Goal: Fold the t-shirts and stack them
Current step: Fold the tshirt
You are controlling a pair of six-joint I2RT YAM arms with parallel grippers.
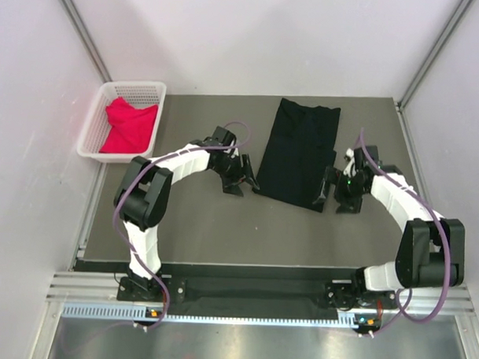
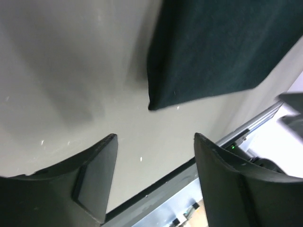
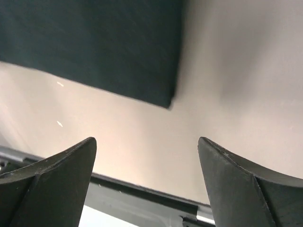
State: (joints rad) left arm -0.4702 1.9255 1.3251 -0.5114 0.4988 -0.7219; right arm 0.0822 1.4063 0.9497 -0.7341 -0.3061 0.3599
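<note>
A black t-shirt [image 1: 299, 154], folded into a long narrow panel, is seen lying flat on the dark table [image 1: 206, 226], slightly tilted, with its near edge towards the two arms. The left pincer [image 1: 241, 179] is held low just beside the near left corner of the cloth, and the right pincer [image 1: 337, 195] is placed just beside the near right corner.

In the left wrist view, the left pincer [image 2: 154, 142] is shown with its jaws spread wide and nothing between them; a corner of the black t-shirt [image 2: 222, 47] is seen ahead of the fingers, apart from them, on bare table. In the right wrist view, the right pincer [image 3: 147, 142] is likewise shown wide open and empty, with the other corner of the black t-shirt [image 3: 94, 42] lying beyond its fingertips and not touched.

A red-pink t-shirt [image 1: 131, 127] is seen crumpled inside a white lattice basket [image 1: 92, 127] at the far left corner of the table, well apart from the right arm. From the overhead view it cannot quite be made out whether the pincers rest on the table or hang just above it.
</note>
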